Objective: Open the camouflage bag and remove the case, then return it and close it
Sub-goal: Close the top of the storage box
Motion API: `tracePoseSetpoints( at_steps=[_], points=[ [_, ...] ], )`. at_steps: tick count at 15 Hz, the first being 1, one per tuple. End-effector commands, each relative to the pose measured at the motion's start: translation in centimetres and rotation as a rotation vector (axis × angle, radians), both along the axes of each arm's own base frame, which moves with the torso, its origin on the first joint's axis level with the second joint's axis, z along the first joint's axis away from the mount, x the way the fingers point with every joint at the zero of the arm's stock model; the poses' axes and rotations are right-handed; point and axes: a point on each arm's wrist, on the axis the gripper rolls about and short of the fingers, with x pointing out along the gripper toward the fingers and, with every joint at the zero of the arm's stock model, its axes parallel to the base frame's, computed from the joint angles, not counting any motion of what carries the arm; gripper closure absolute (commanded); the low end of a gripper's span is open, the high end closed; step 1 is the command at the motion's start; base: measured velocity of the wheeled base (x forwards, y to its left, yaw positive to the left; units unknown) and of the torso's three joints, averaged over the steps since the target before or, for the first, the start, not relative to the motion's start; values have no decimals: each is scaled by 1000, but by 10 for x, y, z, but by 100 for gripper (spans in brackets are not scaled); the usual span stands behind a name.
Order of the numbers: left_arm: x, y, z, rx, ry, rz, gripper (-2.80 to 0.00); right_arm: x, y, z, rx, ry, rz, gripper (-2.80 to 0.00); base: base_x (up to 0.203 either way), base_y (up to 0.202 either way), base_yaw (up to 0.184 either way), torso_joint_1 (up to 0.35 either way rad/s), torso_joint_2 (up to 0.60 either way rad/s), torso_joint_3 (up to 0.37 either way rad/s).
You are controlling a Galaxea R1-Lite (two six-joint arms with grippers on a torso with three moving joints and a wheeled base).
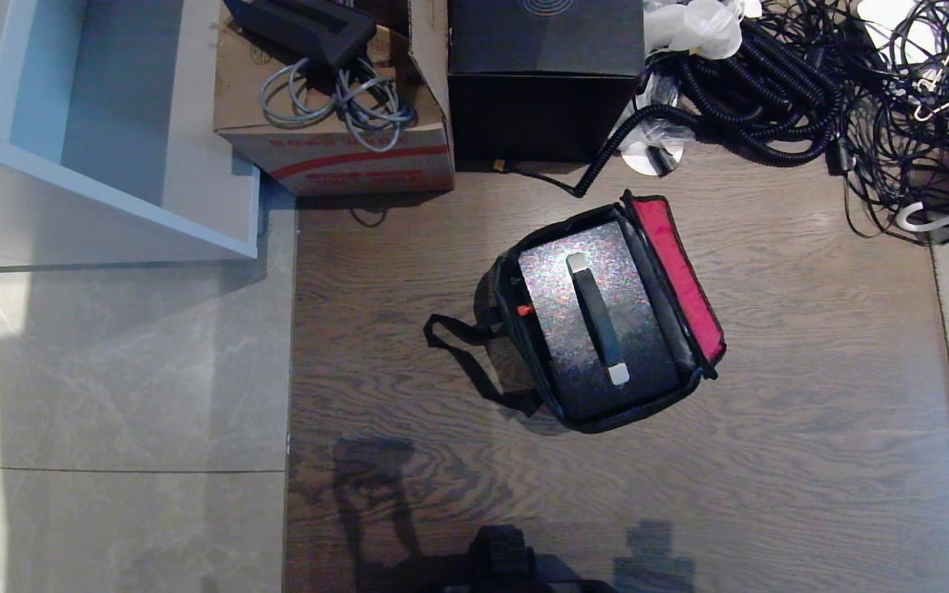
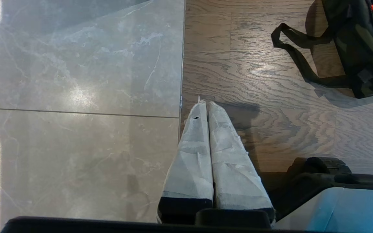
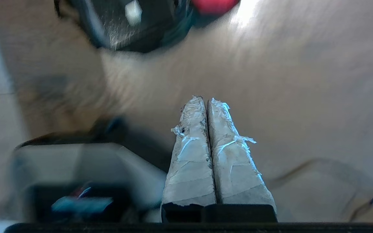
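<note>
Wood floor (image 1: pixel 812 371): brown grain planks, carrying the bag; grey tile (image 1: pixel 112 395) adjoining on robot's left.
Camouflage bag (image 1: pixel 507 280): on wood floor, centre of head view, lying open; flap with red lining (image 1: pixel 676 272) folded out toward robot's right; black shoulder strap (image 1: pixel 466 354) looped on floor at robot's left of bag.
Case (image 1: pixel 590 329): speckled glittery face up, seated inside the open bag; black bar handle (image 1: pixel 598 317) with silver ends running along its middle.
Left tool (image 2: pixel 207 105): taped fingers pressed together, nothing between them; hanging over the seam of tile and wood, well apart from bag; strap and bag corner visible at edge of left wrist view.
Right tool (image 3: pixel 205 99): taped fingers together, empty; above bare wood floor, bag and case beyond the tips, apart from them; right wrist view blurred.
Behind bag: black cube box (image 1: pixel 544 78), cardboard box (image 1: pixel 334 140) holding grey cables, heap of black cords (image 1: pixel 812 82).
White shelf unit (image 1: pixel 95 132): far left of robot.
</note>
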Motion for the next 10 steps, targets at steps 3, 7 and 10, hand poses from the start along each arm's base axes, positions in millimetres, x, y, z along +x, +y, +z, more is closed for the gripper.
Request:
tracePoseSetpoints(
  at_steps=[3,7,10],
  points=[
    [0,0,0,0,0,0,0,82,5,33,214,380,8,0,0,0,0,0,0,0],
    [0,0,0,0,0,0,0,183,15,51,336,442,-35,0,0,0,0,0,0,0],
    [0,0,0,0,0,0,0,264,14,40,388,418,-135,0,0,0,0,0,0,0]
  ],
)
